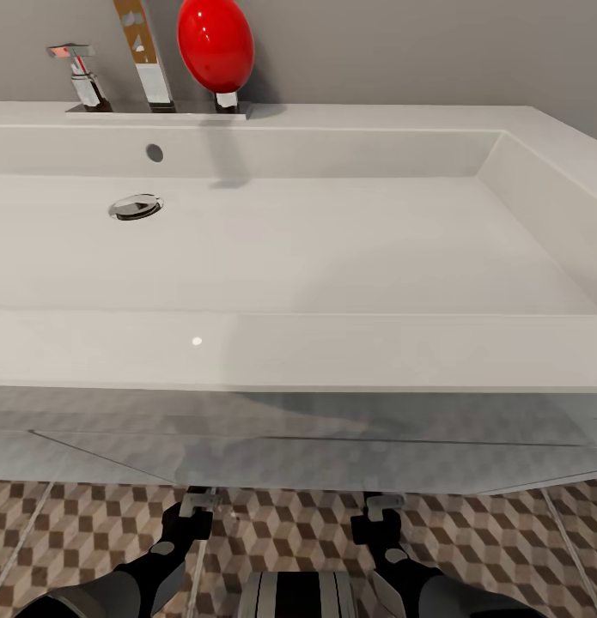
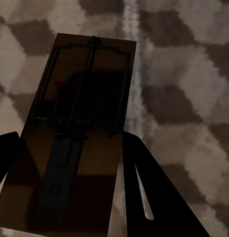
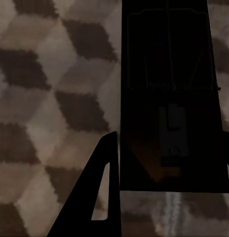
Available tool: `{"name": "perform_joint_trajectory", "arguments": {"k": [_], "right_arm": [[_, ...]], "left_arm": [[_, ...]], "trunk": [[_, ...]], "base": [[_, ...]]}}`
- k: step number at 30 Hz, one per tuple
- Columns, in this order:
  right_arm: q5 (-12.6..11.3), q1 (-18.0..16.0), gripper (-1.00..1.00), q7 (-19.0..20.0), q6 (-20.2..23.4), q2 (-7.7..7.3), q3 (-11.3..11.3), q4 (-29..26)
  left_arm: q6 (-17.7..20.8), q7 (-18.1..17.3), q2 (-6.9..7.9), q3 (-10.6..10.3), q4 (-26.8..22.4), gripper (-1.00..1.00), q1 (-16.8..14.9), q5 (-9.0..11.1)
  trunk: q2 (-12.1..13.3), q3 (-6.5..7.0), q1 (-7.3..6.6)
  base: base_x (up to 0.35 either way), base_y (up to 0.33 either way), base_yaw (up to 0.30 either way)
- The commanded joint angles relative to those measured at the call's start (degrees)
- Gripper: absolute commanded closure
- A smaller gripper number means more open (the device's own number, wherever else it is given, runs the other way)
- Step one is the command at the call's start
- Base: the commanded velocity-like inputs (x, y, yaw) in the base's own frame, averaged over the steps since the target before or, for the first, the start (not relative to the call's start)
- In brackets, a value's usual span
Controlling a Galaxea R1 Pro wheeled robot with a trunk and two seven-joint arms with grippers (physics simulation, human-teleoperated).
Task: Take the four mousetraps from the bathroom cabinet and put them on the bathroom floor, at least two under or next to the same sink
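Currently, midway: left hand (image 1: 201, 500) is clamping one mousetrap (image 2: 77, 133), right hand (image 1: 385, 505) is clamping a second mousetrap (image 3: 173, 98); both hands are reaching under the front edge of the sink (image 1: 298, 343), each trap hanging above the bathroom floor (image 1: 92, 524), neither yet laid down. Two traps are waiting to be set; the remaining pair is unaccounted for, presumably still to be fetched.

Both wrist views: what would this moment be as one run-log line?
left hand: shut on mousetrap | right hand: shut on a second trap | both low over floor by sink
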Motion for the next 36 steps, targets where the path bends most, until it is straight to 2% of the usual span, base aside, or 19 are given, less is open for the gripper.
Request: {"name": "perform_joint_trajectory", "arguments": {"k": [1,17,36], "right_arm": [[0.5,-0.1,1.00,-0.5,-0.3,0.01,0.1,0.2],[0.5,0.0,1.00,-0.5,-0.5,-0.01,0.1,0.2],[0.4,0.0,1.00,-0.5,-0.3,-0.01,0.1,0.2]], "left_arm": [[-0.1,0.5,0.00,-0.5,0.0,1.00,0.0,0.0],[-1.4,0.5,0.00,-0.5,0.0,1.00,0.1,0.0],[-0.8,0.5,0.07,-0.6,0.0,1.00,0.1,0.0]], "trunk": [[0.0,-0.03,-0.01],[0.0,-0.03,-0.01],[0.0,-0.03,-0.01]], "base": [[0.000,0.000,0.000],[0.000,0.000,0.000],[0.000,0.000,0.000]]}}
